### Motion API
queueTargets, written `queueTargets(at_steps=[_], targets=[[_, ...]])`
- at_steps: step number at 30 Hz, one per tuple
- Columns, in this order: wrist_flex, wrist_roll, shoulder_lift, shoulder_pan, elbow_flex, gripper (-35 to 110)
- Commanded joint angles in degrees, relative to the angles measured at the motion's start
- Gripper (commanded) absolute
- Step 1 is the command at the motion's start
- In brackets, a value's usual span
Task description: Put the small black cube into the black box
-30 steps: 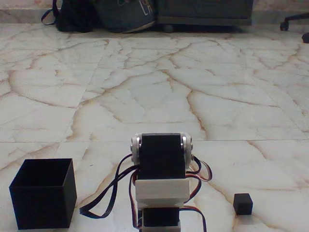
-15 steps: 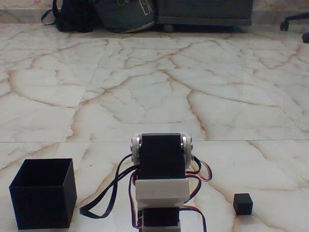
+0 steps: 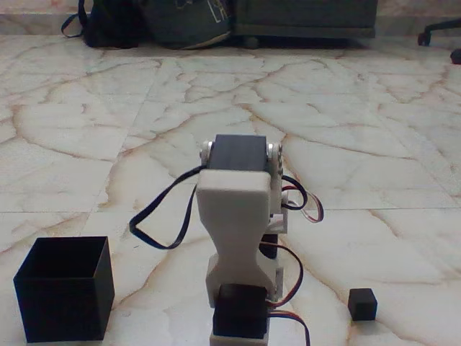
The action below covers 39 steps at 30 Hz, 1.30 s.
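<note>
Cream marble floor (image 3: pixel 346 130) veined in brown. The small black cube (image 3: pixel 362 304) and the black box (image 3: pixel 65 288) are matte black; the arm (image 3: pixel 241 231) is white with black servos and red-black wires.

In the fixed view, a cream marble floor (image 3: pixel 216 130) with brown veins and tile seams fills the scene. Along the far edge lie a dark backpack (image 3: pixel 108 25) and a grey bag (image 3: pixel 189 21), beside dark furniture (image 3: pixel 306 16). A chair base (image 3: pixel 439 32) sits far right.

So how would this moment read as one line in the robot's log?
arm: raised | small black cube: on floor, right | black box: left, empty | gripper: unseen
</note>
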Motion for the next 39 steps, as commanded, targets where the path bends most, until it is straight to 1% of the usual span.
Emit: queueTargets(at_steps=[1,3,6,13,17,19,22,26,29,31,34,39], targets=[[-1.8,-4.0,-2.9,3.7,-5.6,8],[-4.0,-5.7,-7.8,5.8,-9.3,8],[-4.3,-7.3,-15.7,8.7,-17.8,9],[0.2,-15.4,-24.7,19.4,-34.2,9],[-3.0,-23.3,-30.3,26.5,-37.2,9],[-4.7,-24.8,-35.2,28.7,-41.4,9],[-5.1,-26.1,-43.2,30.5,-50.6,9],[-6.3,-25.8,-47.1,32.3,-52.1,9],[-8.2,-27.9,-53.1,34.5,-57.3,9],[-8.4,-28.0,-54.5,34.9,-58.1,9],[-13.7,-27.6,-59.8,34.5,-57.8,9],[-14.1,-24.5,-60.6,31.5,-57.7,8]])
